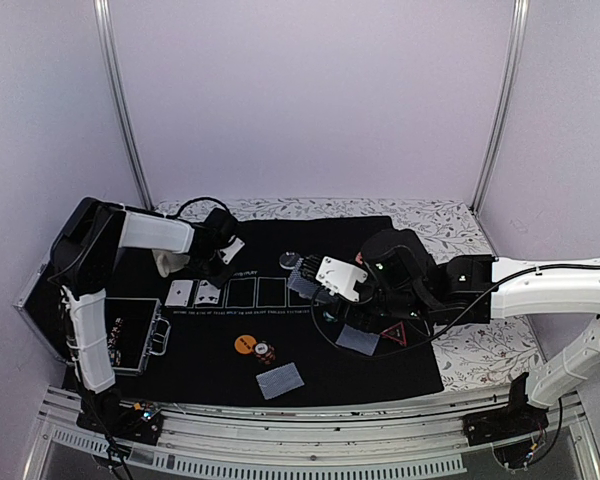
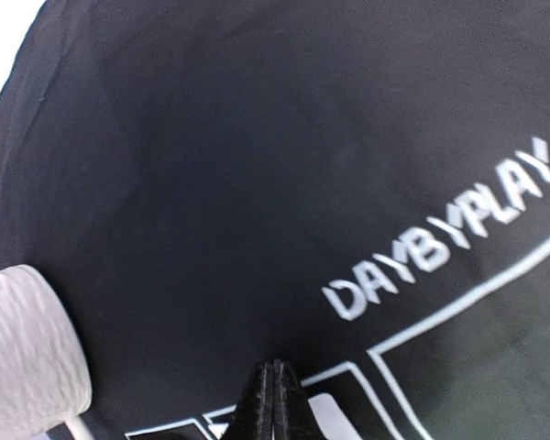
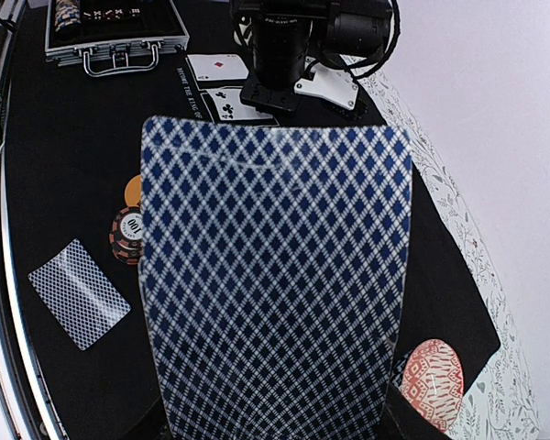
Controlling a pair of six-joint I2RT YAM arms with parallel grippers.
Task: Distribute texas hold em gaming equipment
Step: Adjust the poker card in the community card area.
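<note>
The right gripper [image 1: 310,283] is closed on a pack of cards [image 3: 275,293]. Its wrist view is filled by the blue diamond back, which hides the jaws, and a second edge just under the top one suggests more than one card. The left gripper [image 2: 273,403] has its jaws pressed together. Nothing shows between them, though I cannot rule out a thin card.

Reading the top view as a clock centred on the black mat [image 1: 200,370], the pack sits just off centre toward 1 o'clock. The left gripper hangs at 10 o'clock, above the printed row of boxes. At 9 o'clock a face-up card [image 1: 180,292] and a second face-up card [image 1: 208,293] fill the first two boxes, and the other boxes look bare. A face-down card [image 1: 280,380] lies at 6 o'clock, and an orange disc [image 1: 243,343] and a striped chip [image 1: 265,352] lie at 7.

The step in hand looks like dealing the shared row. The next move probably calls for one card to be peeled off the pack without fanning the rest, then laid square in the third box.
</note>
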